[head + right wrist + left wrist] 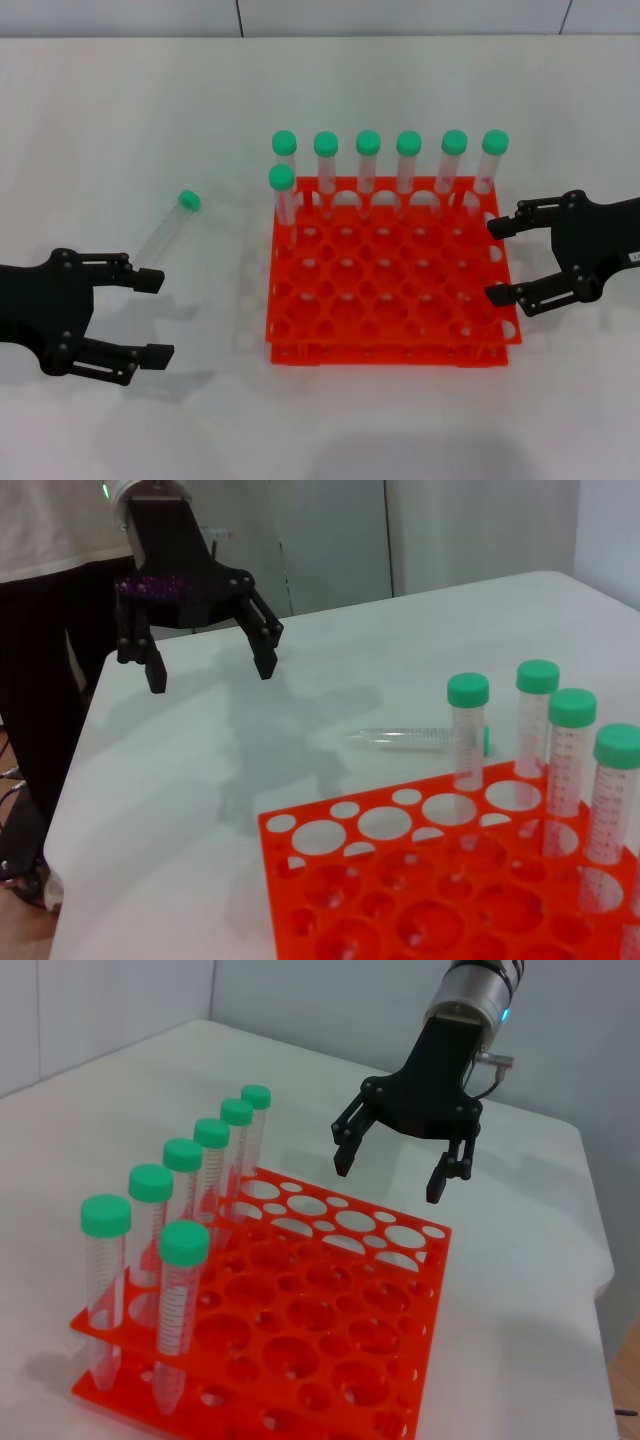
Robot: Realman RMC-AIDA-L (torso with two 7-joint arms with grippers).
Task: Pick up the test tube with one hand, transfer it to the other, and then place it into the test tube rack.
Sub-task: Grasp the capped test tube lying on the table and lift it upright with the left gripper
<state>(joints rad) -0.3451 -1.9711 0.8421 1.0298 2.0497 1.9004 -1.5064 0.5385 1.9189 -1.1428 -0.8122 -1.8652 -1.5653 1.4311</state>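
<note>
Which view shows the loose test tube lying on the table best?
The head view: the test tube, unobstructed except at its tip, lies on the table, between the left gripper and the test tube rack. The right wrist view shows it partly behind a racked tube. The left wrist view does not show it.

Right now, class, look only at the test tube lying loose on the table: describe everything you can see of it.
The test tube is a slender clear plastic tube with a green screw cap and printed graduations. It lies flat on the white table, cap pointing away from the robot, apart from the orange-red test tube rack, on the rack's left. Nothing grips it; the open left claw hovers nearer the robot, not touching.
</note>
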